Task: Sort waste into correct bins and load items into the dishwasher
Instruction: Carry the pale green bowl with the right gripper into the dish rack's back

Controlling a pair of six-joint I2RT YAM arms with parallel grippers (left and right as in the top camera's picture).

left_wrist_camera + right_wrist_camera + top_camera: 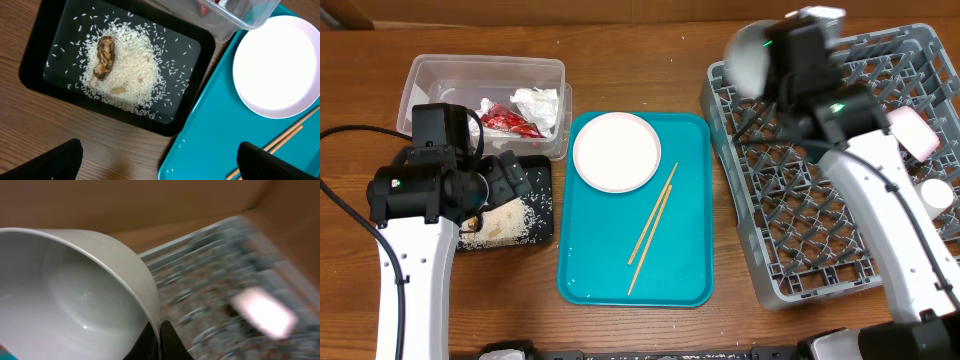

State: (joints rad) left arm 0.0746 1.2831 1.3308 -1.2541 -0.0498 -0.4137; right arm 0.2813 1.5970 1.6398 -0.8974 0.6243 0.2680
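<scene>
Loading step: my right gripper (pixel 159 341) clamps the rim of a white bowl (pixel 75 305) above a corner of the rack (pixel 800 230); next I must lower it between pegs. My left gripper (pixel 160 165) hangs spread wide over the black tray (pixel 35 75).

Overhead: straight down over table (pixel 640 25). Left wrist: close above black tray (pixel 29 75) and teal tray (pixel 200 135), both shared overhead. Right wrist: tight on bowl (pixel 75 305), rack (pixel 210 290) beyond.
</scene>
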